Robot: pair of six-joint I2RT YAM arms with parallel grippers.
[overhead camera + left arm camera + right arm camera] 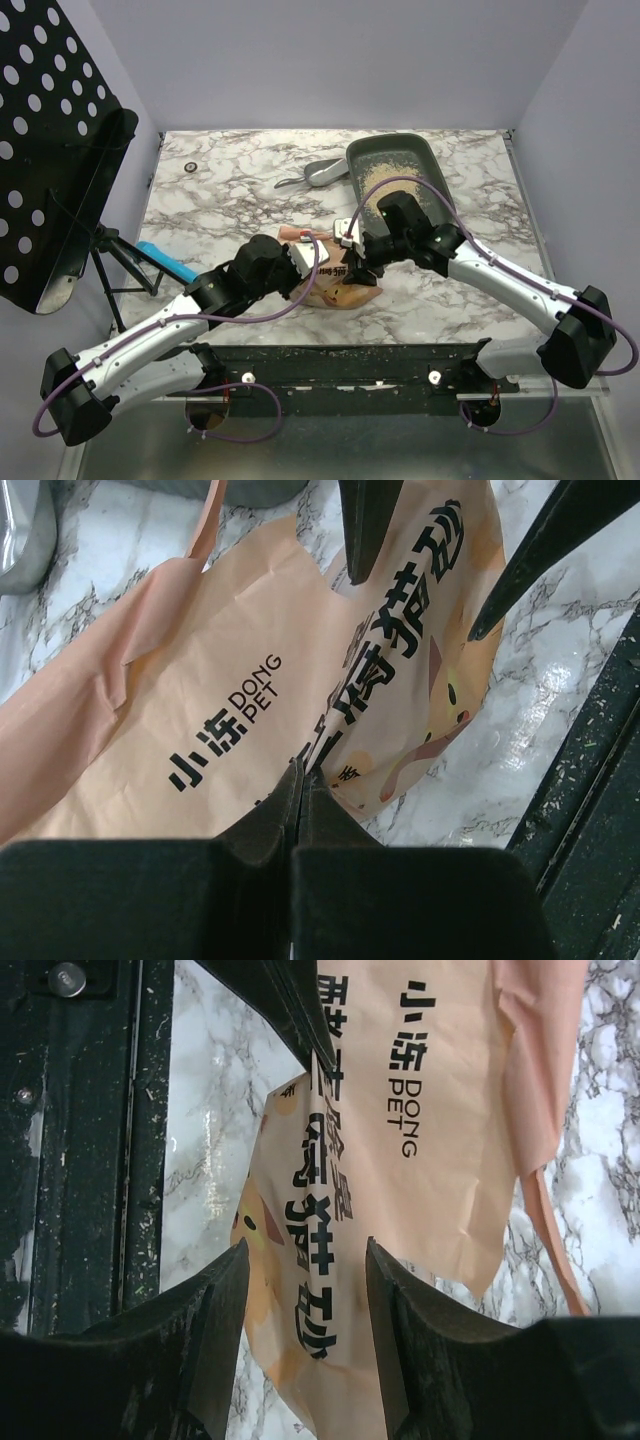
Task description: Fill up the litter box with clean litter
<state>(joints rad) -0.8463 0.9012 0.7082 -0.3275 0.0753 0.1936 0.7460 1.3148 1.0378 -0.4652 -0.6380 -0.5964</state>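
Note:
The dark grey litter box (432,165) stands at the back right of the marble table, with a layer of pale tan clean litter (385,172) inside. An orange-tan printed litter bag (340,285) lies between the grippers near the front edge. My left gripper (300,272) is shut on one edge of the bag (230,680), its jaws (302,775) pressed together on the plastic. My right gripper (355,262) is open, and its fingers (215,1300) stand on either side of the bag (430,1110) without pinching it.
A small grey scoop (318,176) lies left of the litter box. A black perforated stand (50,150) stands at the left. A blue object (165,262) lies at the table's left edge, a small dark ring (190,166) at back left. A black rail (350,362) runs along the front.

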